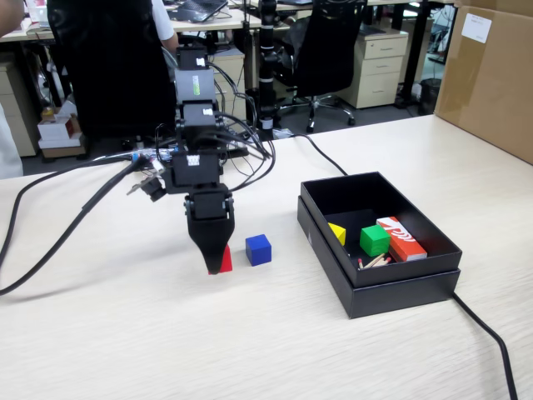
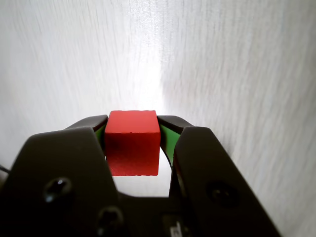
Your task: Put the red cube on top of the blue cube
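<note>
- Gripper [image 2: 132, 143] first, nearest the wrist camera: its two dark jaws are closed narrow on the red cube [image 2: 132, 142], one green-lined pad pressed flat against each side face.
- Red cube, seen from the wrist, sits square between the pads with its top face level and its front face fully in view; bright pale table [image 2: 222, 59] runs off toward 12 o'clock.
- Handling, as a judgement: the cube looks solid, stiff and light, with matte faces that should not slip much. Opposite flat faces are the right place to take it, as here; a corner hold would let it twist.
- Fixed view shows the gripper [image 1: 218, 265] pointing straight down, the red cube [image 1: 223, 260] at its tip and at or just above the tabletop; I cannot tell whether it touches.
- Blue cube [image 1: 258, 249] stands on the table just beside the red one, at about 3 o'clock from it in that view, apart from it and untouched.
- Stacking is not yet done. The next move would call for a lift clear of the blue cube's top, a short shift toward 3 o'clock, and a square, gentle release so neither cube is knocked.
- Farther out at 3 o'clock lies an open black box [image 1: 391, 287] holding a green cube [image 1: 374, 240], a yellow block [image 1: 336, 232] and a red-and-white carton [image 1: 400, 237].
</note>
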Robot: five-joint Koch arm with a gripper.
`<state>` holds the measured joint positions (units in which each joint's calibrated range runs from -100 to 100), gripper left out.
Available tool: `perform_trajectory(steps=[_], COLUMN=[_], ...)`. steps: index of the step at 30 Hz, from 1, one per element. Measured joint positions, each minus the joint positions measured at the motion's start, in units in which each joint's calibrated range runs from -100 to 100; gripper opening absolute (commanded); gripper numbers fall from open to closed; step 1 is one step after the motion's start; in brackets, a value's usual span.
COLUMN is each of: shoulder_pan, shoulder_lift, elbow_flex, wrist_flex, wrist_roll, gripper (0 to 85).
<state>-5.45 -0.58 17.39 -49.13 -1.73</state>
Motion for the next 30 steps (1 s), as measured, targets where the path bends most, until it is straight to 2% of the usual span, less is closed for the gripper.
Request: perform_trajectory(steps=[4, 12, 20, 30], shoulder_pan=[0.88, 6.15, 7.23, 6.84], shoulder_lift=[-8.67, -25.50, -25.24, -20.19], elbow_flex=[-4.47, -14.97, -15.15, -17.07], wrist_flex=[-2.94, -5.42, -5.42, -5.42], wrist_roll=[0.68, 4.15, 5.42, 5.62], gripper=[6.8, 6.8, 6.9, 6.9])
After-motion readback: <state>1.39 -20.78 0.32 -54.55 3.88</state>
